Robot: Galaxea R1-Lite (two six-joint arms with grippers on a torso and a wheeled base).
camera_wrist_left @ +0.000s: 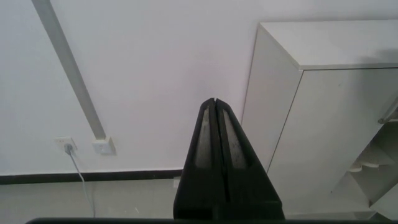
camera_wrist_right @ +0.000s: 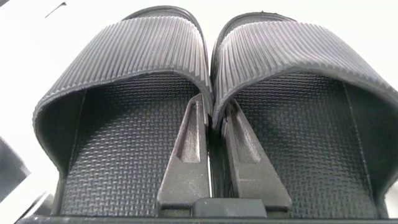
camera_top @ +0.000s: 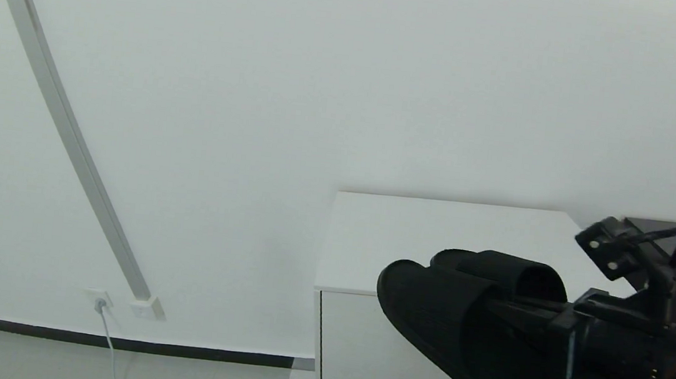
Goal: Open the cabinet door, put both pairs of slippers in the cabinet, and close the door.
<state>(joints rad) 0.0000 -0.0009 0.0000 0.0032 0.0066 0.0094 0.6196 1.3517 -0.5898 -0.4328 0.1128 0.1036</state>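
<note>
Jaws of the right gripper (camera_wrist_right: 214, 149) are almost closed, pinching the two inner strap edges of a pair of black ribbed slippers (camera_wrist_right: 143, 62) between them. Each finger lies inside one slipper, on the textured footbed. The slippers sit side by side, held up in the air with their toes pointing away from the arm. In the head view they hang in front of the white cabinet (camera_top: 433, 243), level with its top edge and covering part of its front panel (camera_top: 371, 356).

The left gripper (camera_wrist_left: 215, 109) has its jaws pressed fully together with nothing between them. It is held out to the left of the cabinet, well apart from it.

In the left wrist view, pale shelves (camera_wrist_left: 373, 168) show past the far edge of the cabinet's front panel. Behind everything stands a white wall. A grey metal strip (camera_top: 58, 103) slants down it to a wall socket (camera_top: 97, 301) with a cable plugged in, above a dark skirting line (camera_top: 108, 341).
</note>
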